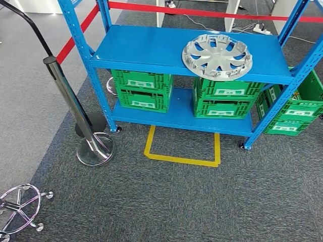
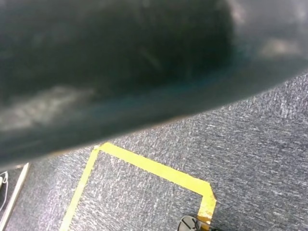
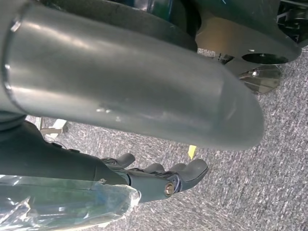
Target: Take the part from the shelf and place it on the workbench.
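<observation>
The silver wheel cover (image 1: 217,56) lies flat on the blue shelf's (image 1: 152,50) top board, toward its right end and near the front edge. Right hand (image 3: 160,178) hangs over carpet, fingers loosely apart, holding nothing; left hand's state cannot be told

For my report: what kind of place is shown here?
Probably a workshop or robot test area: a blue steel shelf holding a silver wheel cover, green crates and yellow floor tape.
</observation>
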{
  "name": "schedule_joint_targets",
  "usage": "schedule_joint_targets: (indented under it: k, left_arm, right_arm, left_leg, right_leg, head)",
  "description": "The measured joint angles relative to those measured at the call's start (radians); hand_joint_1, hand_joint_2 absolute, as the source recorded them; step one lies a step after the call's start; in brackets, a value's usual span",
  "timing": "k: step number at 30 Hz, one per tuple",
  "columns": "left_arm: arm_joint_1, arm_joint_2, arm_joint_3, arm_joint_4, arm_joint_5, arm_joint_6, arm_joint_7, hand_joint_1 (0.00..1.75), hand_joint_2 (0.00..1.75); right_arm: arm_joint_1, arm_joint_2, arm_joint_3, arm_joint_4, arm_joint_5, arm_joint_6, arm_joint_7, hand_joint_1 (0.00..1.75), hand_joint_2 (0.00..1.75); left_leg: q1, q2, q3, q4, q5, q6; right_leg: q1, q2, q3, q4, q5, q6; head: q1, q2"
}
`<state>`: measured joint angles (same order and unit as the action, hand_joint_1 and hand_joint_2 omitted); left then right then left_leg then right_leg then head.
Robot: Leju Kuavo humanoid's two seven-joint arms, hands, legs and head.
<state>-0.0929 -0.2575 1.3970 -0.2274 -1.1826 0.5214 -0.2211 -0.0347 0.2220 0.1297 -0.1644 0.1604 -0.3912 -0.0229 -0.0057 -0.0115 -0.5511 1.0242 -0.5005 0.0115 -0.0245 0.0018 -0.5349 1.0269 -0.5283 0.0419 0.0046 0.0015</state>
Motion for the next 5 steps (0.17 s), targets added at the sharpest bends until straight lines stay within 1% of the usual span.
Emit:
schedule_joint_targets:
  k: [3, 5]
  left_arm:
    - [0.0, 0.0, 0.0, 0.0, 0.007, 0.0, 0.0, 0.0, 1.75]
    - [0.001, 0.002, -0.003, 0.0, 0.023, -0.005, 0.001, 0.0, 1.75]
  right_arm:
    - [0.0, 0.0, 0.0, 0.0, -0.002, -0.002, 0.002, 0.0, 1.75]
    - [0.001, -0.001, 0.0, 0.0, -0.004, -0.006, 0.003, 0.0, 1.75]
  left_leg:
    - [0.0, 0.0, 0.0, 0.0, 0.0, 0.0]
    - [0.0, 0.0, 0.0, 0.0, 0.0, 0.0]
  right_leg:
    - [0.0, 0.0, 0.0, 0.0, 0.0, 0.0]
    - [0.0, 0.0, 0.0, 0.0, 0.0, 0.0]
  head:
    - [0.0, 0.0]
    - [0.0, 0.0]
